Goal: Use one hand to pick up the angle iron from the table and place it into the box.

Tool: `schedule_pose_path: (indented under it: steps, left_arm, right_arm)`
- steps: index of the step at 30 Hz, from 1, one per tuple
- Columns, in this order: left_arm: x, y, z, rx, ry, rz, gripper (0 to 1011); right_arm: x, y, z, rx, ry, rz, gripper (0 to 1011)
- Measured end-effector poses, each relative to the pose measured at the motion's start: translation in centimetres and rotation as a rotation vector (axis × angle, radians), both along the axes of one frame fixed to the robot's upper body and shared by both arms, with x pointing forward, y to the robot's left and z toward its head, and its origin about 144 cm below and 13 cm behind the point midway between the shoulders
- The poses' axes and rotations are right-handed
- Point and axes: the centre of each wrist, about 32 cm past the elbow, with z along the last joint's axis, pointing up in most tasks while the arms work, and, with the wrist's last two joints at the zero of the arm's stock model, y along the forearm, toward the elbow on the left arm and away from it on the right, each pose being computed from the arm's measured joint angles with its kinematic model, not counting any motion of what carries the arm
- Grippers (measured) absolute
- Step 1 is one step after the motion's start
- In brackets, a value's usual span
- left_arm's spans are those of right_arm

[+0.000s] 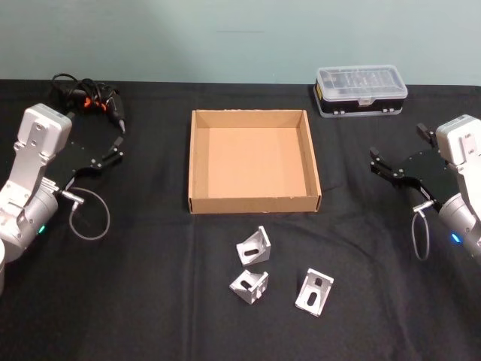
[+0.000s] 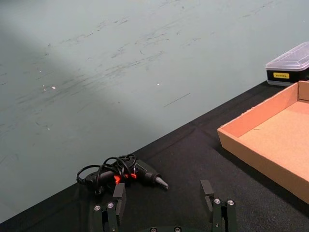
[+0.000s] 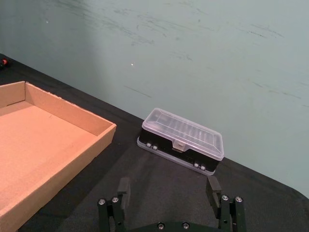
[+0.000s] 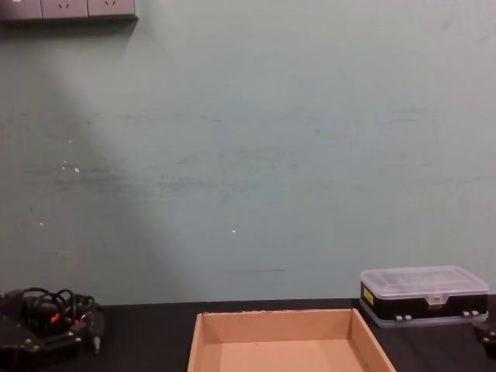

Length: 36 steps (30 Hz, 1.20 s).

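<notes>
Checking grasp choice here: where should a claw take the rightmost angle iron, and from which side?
The rightmost angle iron lies apart from the other two, one slotted flange facing up. Probably best: the open right claw, the nearer one, comes straight down and pinches across that flange's side edges.

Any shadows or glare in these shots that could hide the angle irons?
Head view: even light, angle irons bright against the black table, no glare. Left wrist view: a soft diagonal shadow crosses the wall. Right wrist view: faint sheen on the case lid.
</notes>
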Motion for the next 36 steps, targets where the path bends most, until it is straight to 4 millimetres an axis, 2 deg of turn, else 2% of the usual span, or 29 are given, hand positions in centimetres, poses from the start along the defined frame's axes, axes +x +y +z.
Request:
schedule_pose_path:
  steps: [36]
  left_arm:
    - [0.00,0.00,0.00,0.000,0.000,0.000,1000]
  right_arm:
    - [0.00,0.00,0.00,0.000,0.000,0.000,1003]
